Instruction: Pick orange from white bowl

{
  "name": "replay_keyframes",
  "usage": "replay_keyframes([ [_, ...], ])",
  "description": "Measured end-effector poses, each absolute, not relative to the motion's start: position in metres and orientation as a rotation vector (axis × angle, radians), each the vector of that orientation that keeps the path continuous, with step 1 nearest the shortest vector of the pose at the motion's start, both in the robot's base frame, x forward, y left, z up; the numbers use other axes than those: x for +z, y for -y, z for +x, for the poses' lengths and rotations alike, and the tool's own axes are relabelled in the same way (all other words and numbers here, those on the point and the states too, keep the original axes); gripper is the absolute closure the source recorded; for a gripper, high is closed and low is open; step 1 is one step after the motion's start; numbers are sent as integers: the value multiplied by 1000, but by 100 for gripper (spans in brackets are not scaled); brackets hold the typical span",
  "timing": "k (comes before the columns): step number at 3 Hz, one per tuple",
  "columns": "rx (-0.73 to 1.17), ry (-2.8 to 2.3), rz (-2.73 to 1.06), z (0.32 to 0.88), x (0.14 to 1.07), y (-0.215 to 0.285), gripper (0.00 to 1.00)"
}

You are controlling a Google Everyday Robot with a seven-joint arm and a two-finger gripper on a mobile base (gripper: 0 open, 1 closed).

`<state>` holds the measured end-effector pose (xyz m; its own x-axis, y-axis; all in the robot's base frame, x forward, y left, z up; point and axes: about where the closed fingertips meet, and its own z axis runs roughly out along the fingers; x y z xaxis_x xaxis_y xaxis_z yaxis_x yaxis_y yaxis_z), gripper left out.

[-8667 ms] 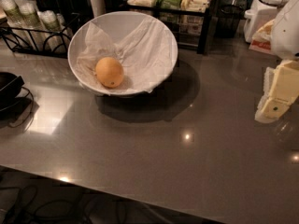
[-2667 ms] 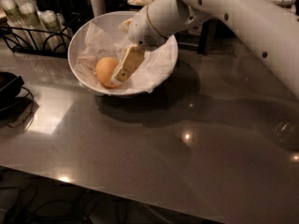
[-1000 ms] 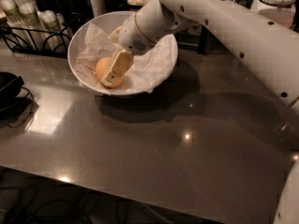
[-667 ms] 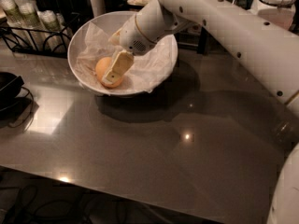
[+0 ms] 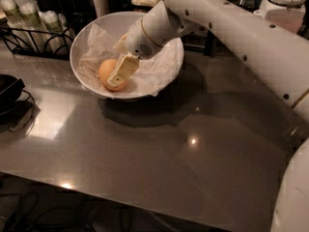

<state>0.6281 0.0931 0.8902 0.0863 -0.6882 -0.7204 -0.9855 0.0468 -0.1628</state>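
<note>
The orange (image 5: 105, 72) lies in the left part of the white bowl (image 5: 86, 35), on crumpled white paper (image 5: 154, 66). The bowl stands at the back left of the grey table (image 5: 145, 153). My gripper (image 5: 116, 79) reaches down into the bowl from the upper right and lies against the orange, covering its right side. The orange rests on the paper and is partly hidden by the gripper. My white arm (image 5: 231, 28) crosses the view from the right edge.
A black dish (image 5: 7, 88) sits at the table's left edge. A black wire rack with jars (image 5: 29, 18) stands behind the bowl at the left. A white lidded jar (image 5: 285, 4) and other containers stand along the back. The table's front edge runs along the bottom.
The arm came in from the right and the gripper moved down and left onto the orange. Over the last second it has barely moved. The orange stays in place.
</note>
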Motion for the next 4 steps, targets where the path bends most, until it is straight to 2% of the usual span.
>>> replay_keyframes([
  [4, 617, -1708, -1722, 632, 864, -98, 22],
])
